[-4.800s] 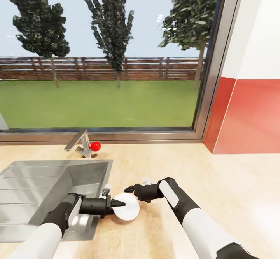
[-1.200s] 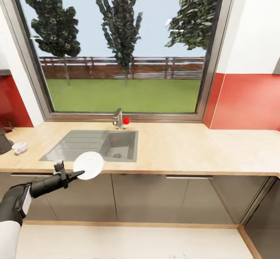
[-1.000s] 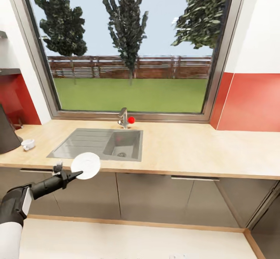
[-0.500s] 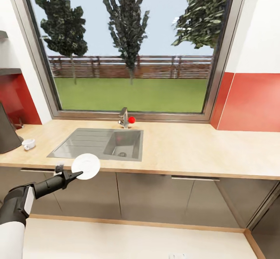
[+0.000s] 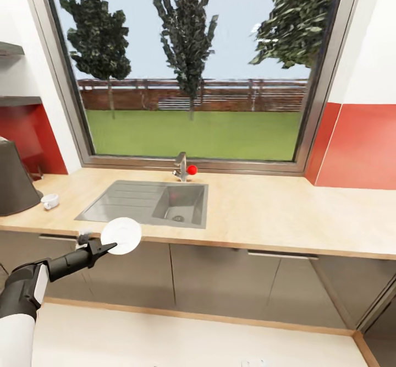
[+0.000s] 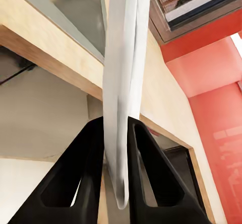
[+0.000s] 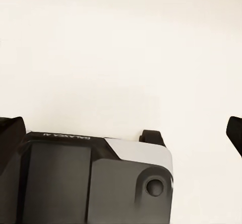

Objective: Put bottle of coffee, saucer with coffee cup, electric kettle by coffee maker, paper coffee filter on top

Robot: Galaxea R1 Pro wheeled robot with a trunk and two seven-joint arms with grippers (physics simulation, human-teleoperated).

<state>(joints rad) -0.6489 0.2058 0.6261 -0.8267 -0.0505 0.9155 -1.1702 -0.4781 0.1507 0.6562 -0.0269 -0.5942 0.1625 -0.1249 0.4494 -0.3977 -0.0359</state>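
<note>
I'm facing one long kitchen countertop (image 5: 275, 218) with one sink (image 5: 148, 204), a dark coffee maker (image 5: 14, 180) at its left end and one coffee cup (image 5: 50, 201) beside it. One saucer (image 5: 122, 235) is clamped by its rim in my left gripper (image 5: 104, 246), held in front of the counter edge, face tilted towards me. My right gripper (image 7: 121, 128) has its fingers spread wide over pale floor.

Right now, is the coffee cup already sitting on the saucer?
No: the coffee cup sits on the kitchen countertop, while the left gripper holds the saucer in front of the counter edge.
</note>
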